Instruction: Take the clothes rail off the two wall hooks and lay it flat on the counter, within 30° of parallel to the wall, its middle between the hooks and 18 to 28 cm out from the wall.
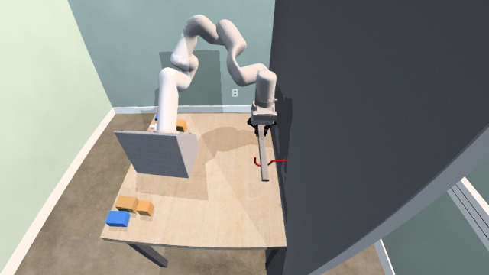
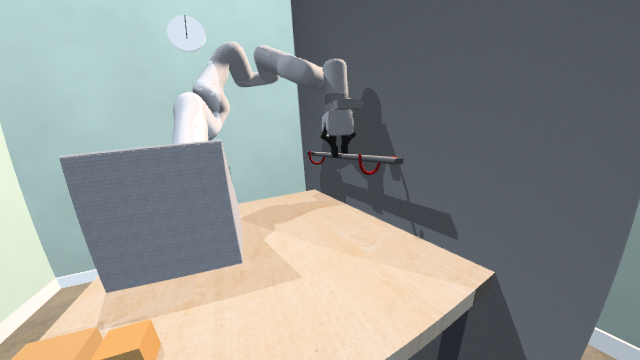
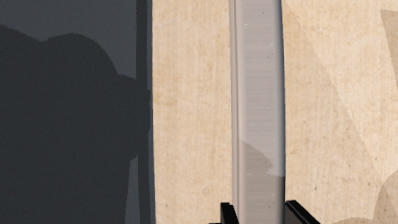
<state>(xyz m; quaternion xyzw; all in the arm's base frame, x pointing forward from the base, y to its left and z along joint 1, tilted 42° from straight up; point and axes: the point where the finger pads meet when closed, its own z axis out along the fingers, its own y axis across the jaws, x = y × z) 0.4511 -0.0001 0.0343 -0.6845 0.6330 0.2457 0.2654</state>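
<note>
The grey clothes rail [image 2: 356,157] hangs level, high above the counter and close to the dark wall, roughly parallel to it. My gripper [image 2: 338,149] is shut on the rail near its middle. Two red wall hooks [image 2: 369,166] [image 2: 315,158] show right at the rail; I cannot tell whether the rail rests in them. In the top view the rail [image 1: 263,156] runs toward the camera from the gripper [image 1: 262,131], past one red hook [image 1: 272,162]. In the wrist view the rail [image 3: 257,110] runs up between the black fingertips, over the counter.
A large grey tilted panel [image 1: 157,152] stands on the counter in front of the arm's base. Two orange blocks [image 1: 134,205] and a blue block [image 1: 118,218] lie near the front left corner. The dark wall [image 1: 367,114] borders the counter's right side.
</note>
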